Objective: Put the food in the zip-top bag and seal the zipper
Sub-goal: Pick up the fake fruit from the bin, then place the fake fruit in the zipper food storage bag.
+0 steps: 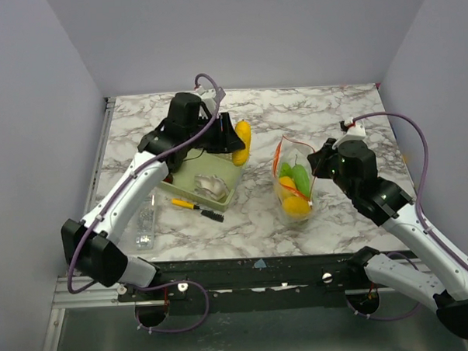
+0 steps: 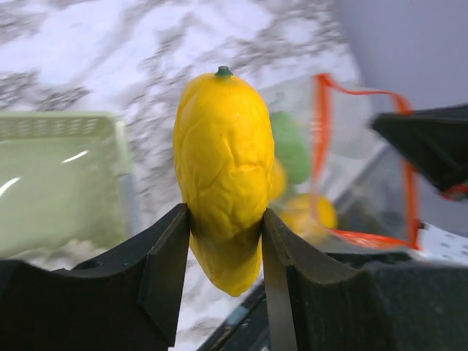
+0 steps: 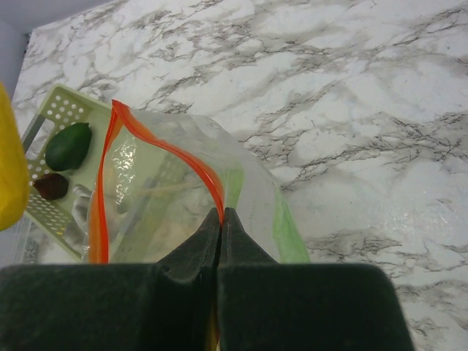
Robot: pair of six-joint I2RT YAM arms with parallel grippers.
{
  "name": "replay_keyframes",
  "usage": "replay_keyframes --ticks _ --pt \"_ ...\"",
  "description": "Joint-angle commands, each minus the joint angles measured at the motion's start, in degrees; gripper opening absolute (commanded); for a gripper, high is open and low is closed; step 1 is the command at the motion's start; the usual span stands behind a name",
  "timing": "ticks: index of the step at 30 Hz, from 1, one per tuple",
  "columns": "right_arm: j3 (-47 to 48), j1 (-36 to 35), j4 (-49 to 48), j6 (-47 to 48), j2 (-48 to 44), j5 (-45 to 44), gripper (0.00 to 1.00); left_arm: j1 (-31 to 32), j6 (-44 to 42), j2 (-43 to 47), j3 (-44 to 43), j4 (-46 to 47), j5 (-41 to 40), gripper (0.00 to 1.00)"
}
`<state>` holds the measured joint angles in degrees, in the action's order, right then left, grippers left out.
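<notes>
1 yellow fruit point(image 2: 223, 168) pinched in L pincer point(image 2: 223, 219); R pincer point(image 3: 221, 219) nips zipper point(image 3: 170, 151).

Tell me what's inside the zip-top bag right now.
Through the clear zip-top bag show two green pieces and two yellow pieces. Whatever lies under or behind those is covered.

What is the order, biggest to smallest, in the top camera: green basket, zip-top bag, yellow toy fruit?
1. green basket, though partly hidden
2. zip-top bag
3. yellow toy fruit, even though lifted nearer the camera
</notes>
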<state>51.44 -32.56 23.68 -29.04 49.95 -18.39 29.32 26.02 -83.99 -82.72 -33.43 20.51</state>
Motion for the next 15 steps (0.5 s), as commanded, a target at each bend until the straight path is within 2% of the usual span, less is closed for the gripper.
replay_keyframes --ticks 1,4,6,8,11,15 --pt "0.34 0.04 -1.79 -0.89 0.17 1.47 0.01 0.36 16.84 6.23 8.33 23.11 21.93 0.04" --pt "0.16 0.12 -1.89 -1.19 0.15 1.84 0.01 2.26 29.02 8.34 14.76 40.2 25.7 0.02" --pt "0.01 0.12 -2.14 -1.35 0.15 2.08 0.01 4.63 37.77 8.25 18.21 50.03 25.77 0.0" --pt "0.07 0.12 -2.25 -1.6 0.21 2.05 0.01 7.41 42.8 7.8 20.63 55.86 23.46 0.01" --pt "0.2 0.09 -2.56 -1.98 0.07 2.35 0.01 11.25 44.6 7.54 22.76 56.69 16.05 0.02" --pt "0.37 0.12 -2.76 -2.33 -0.03 2.89 0.01 13.58 44.25 5.74 22.09 50.55 8.57 0.03"
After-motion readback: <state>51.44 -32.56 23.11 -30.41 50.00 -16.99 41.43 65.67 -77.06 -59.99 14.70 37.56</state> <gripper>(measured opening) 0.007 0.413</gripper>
